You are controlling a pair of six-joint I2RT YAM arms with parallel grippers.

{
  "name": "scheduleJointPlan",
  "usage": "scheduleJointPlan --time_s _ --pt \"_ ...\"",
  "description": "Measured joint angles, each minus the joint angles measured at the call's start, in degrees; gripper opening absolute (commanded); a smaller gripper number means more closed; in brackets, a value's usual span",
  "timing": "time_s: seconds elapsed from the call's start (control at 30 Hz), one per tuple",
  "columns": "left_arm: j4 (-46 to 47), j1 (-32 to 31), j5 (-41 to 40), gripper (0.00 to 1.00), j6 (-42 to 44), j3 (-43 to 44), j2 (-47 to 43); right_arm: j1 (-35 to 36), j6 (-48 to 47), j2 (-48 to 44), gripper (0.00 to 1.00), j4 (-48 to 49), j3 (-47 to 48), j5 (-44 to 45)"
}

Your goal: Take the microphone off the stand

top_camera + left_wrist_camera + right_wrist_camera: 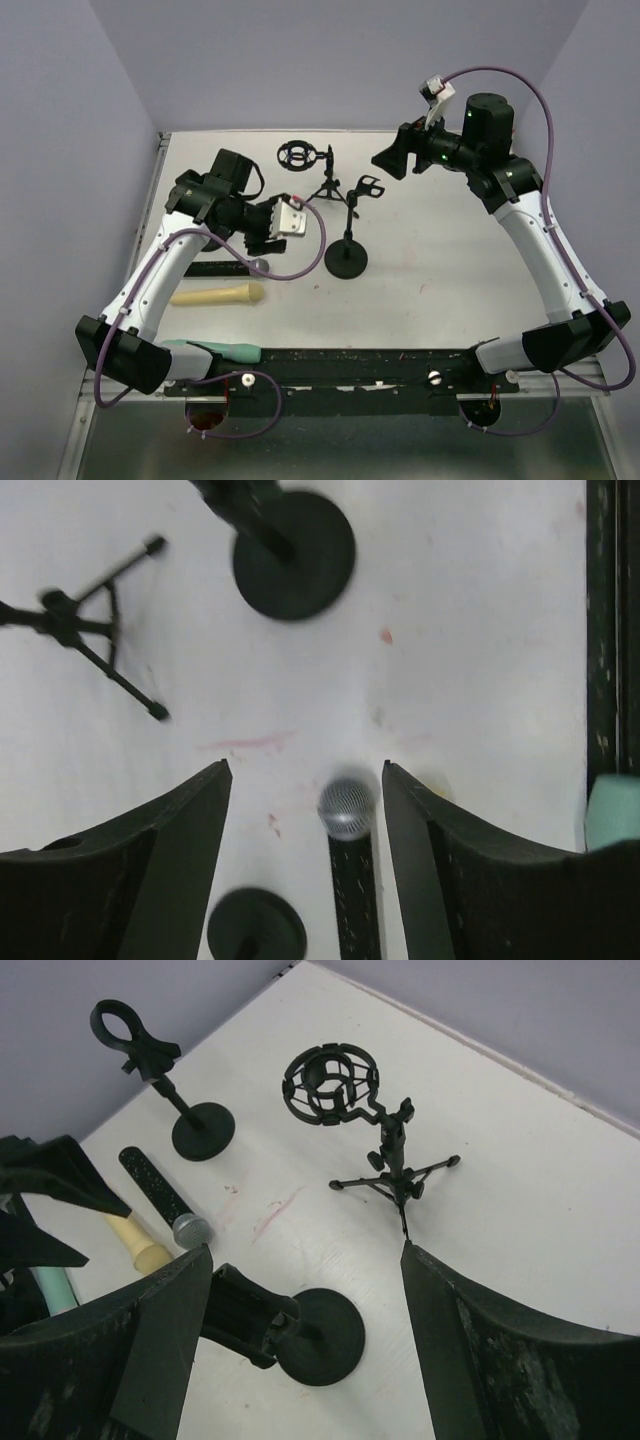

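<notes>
The microphone point(350, 840), a black body with a silver mesh head, lies flat on the white table, in no stand. It also shows in the right wrist view point(165, 1200) and in the top view point(235, 267). My left gripper point(306, 767) is open and hangs above it, the head between the two fingers but nearer the right one. It appears in the top view point(263, 238) too. A round-base stand point(347, 258) with an empty clip point(245, 1315) stands mid-table. My right gripper point(305, 1248) is open and empty, raised above that stand, at the back right in the top view point(393, 158).
A tripod stand point(327, 188) carries a ring shock mount point(297, 155) at the back. A second round-base stand point(200, 1128) with a ring clip stands near the left arm. A cream cylinder point(218, 294) and a green object point(215, 351) lie near the front left.
</notes>
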Motion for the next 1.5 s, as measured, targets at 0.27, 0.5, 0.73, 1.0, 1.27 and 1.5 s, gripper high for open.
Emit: scheduleJointPlan --time_s 0.27,0.5,0.73,1.0,1.27,1.5 --pt "32.4 -3.1 16.9 0.72 -33.4 8.1 7.1 0.0 -5.3 -1.3 0.83 -4.4 0.0 -0.2" --pt "46.7 -7.4 20.8 0.70 -48.7 13.2 17.2 -0.1 -8.7 -4.8 0.83 -8.6 0.5 1.3" --pt "47.9 -10.5 20.8 0.55 -52.5 16.6 20.6 -0.1 -12.8 -4.5 0.81 -15.3 2.1 -1.3" --pt "47.9 -10.8 18.7 0.66 -57.2 16.9 20.7 -0.2 -19.6 -3.5 0.73 -17.1 -1.0 -3.0" --pt "48.2 -10.8 18.4 0.69 -64.7 17.0 20.7 -0.2 -25.4 3.6 0.68 -14.6 -0.7 -3.3" --pt "48.3 -10.8 18.4 0.68 -66.9 16.8 20.5 -0.2 -24.9 9.6 0.66 -9.7 2.3 0.0"
